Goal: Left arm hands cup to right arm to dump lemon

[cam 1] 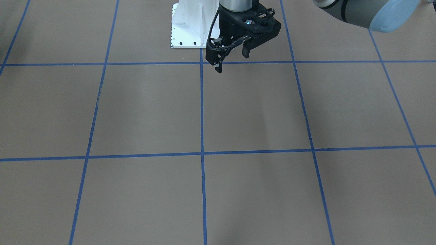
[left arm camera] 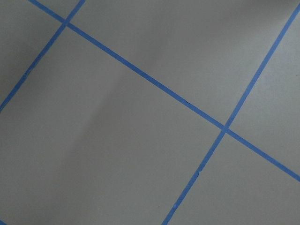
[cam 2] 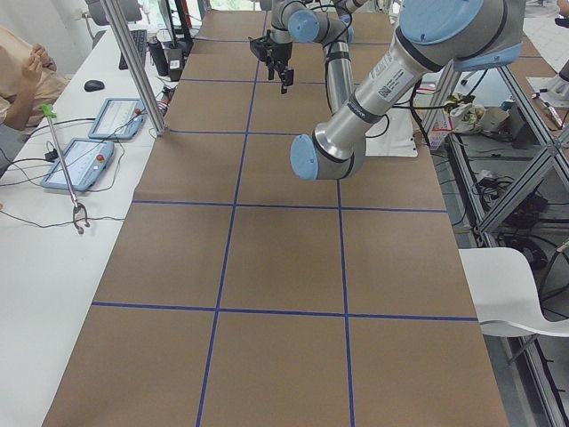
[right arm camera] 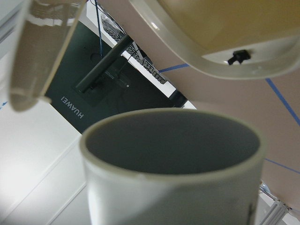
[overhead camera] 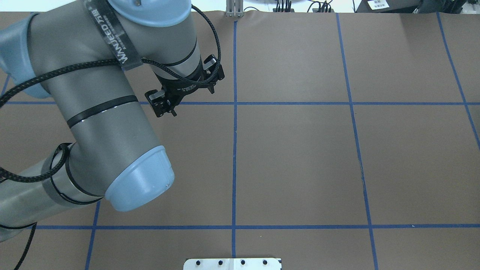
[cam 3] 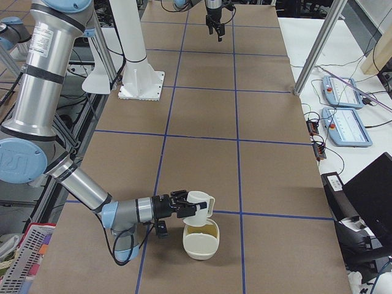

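In the exterior right view my right gripper (cam 3: 187, 208) is shut on the white cup (cam 3: 199, 205) and holds it tilted just above a cream bowl (cam 3: 201, 242) at the table's near end. The right wrist view shows the cup (right arm camera: 173, 164) close up, its grey inside empty, with the bowl (right arm camera: 211, 37) just beyond it. I cannot make out the lemon; the bowl's inside looks yellowish. My left gripper (cam 1: 231, 59) hangs open and empty over the far table, and also shows in the overhead view (overhead camera: 185, 88) and the exterior left view (cam 2: 283, 80).
The brown table (overhead camera: 300, 157) carries a grid of blue tape lines. The white robot base plate (cam 1: 187, 30) stands at the robot's side. Control pendants (cam 3: 346, 92) and a dark monitor (cam 3: 367, 196) lie on the side bench. A person (cam 2: 22, 71) sits there.
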Controlling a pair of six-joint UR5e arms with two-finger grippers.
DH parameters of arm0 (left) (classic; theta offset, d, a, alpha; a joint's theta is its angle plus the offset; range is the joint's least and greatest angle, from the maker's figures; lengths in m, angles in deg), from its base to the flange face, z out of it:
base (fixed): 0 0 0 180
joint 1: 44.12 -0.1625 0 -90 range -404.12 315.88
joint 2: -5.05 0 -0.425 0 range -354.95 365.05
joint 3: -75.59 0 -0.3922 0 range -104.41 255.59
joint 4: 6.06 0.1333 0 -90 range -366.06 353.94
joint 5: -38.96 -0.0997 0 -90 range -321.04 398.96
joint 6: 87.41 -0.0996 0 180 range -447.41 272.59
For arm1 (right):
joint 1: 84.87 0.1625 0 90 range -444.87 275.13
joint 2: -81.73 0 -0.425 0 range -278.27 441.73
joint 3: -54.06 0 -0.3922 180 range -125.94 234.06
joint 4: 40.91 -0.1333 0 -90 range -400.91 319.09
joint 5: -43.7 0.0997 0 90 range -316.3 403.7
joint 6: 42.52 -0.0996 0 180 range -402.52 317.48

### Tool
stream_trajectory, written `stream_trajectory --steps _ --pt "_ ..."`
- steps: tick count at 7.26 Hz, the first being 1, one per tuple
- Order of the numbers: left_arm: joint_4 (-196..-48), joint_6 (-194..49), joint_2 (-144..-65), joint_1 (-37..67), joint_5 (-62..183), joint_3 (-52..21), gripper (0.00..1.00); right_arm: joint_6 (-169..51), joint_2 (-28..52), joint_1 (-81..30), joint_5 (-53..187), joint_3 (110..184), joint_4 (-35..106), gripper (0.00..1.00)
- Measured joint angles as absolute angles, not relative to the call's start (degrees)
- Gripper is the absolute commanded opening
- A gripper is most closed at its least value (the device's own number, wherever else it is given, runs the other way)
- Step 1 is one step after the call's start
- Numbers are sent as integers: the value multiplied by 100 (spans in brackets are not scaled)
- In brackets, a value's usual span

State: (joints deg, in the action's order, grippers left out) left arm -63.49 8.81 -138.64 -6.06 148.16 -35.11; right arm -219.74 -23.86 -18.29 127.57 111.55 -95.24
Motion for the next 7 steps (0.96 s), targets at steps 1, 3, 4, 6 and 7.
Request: stream_trajectory --steps 1,3,4,6,7 --pt "-6354 875 -13872 -617 14793 -3510 100 -21513 -2314 -1790 12978 11479 -9112 30" --pt "-6358 868 -13885 -629 14787 -3526 100 -20347 -2361 -1755 13244 12323 -8120 32" --pt "-6367 866 -13885 -632 14801 -3528 100 -19764 -2337 -1757 13265 12679 -7623 32" --pt "-6387 871 -13909 -648 14840 -3523 100 -18508 -2096 -1776 13297 13352 -6503 31" --pt "-6386 876 -13917 -659 14850 -3516 100 -17843 -1810 -1822 13309 13602 -5877 31"
